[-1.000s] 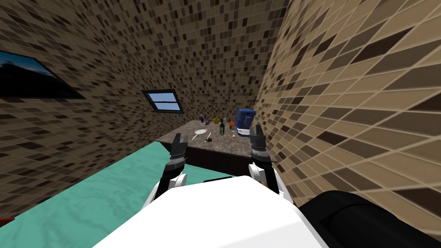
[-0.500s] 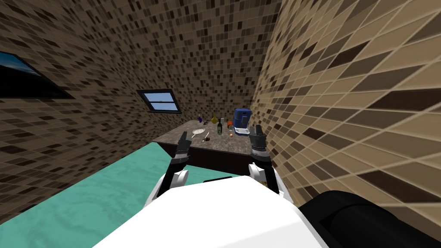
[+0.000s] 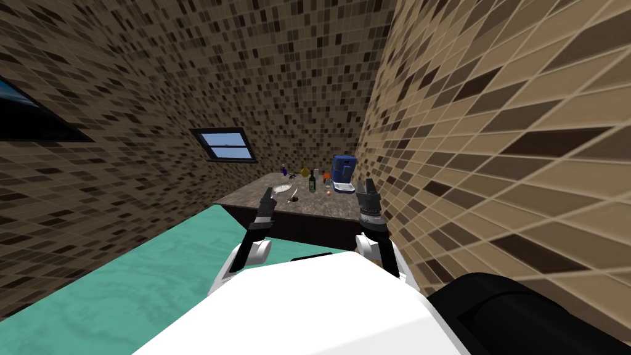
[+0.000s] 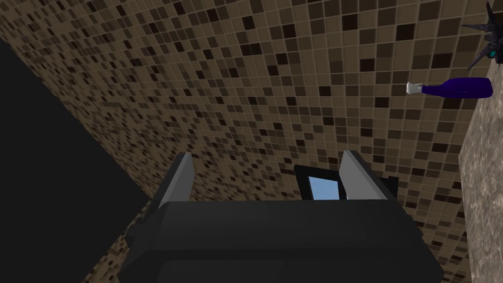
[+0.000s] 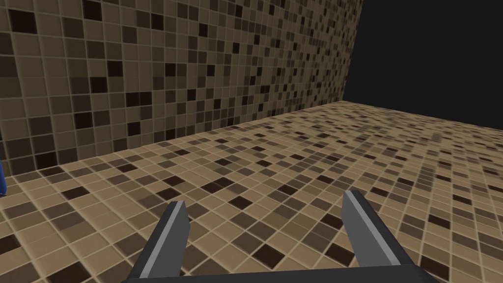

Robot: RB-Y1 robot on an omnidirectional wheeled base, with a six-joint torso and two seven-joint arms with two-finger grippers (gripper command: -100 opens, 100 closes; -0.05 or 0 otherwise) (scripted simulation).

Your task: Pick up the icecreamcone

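Observation:
The icecreamcone (image 3: 294, 198), a small brown lump with a pale stick-like end, lies on the dark speckled counter (image 3: 259, 197) ahead, just to the right of a white plate (image 3: 283, 187). My left gripper (image 3: 269, 193) hovers at the counter's near edge, short of the cone, turned edge-on. In the left wrist view that left gripper (image 4: 267, 169) is open and holds nothing. My right gripper (image 3: 367, 187) is raised by the tiled right wall, near the counter's right end. The right wrist view shows the right gripper (image 5: 265, 211) open and holding nothing.
Behind the cone stand a green bottle (image 3: 312, 182), a blue machine (image 3: 342, 169), a yellow vase (image 3: 304, 170) and a purple bottle (image 3: 284, 169). That purple bottle (image 4: 457, 88) and a dark spiky object (image 4: 491, 44) sit near the counter's far corner. Teal floor (image 3: 154, 277) lies left.
My left hand has rolled edge-on and reached forward towards the counter's near edge. The whole head view has shifted slightly. The right arm has kept its pose.

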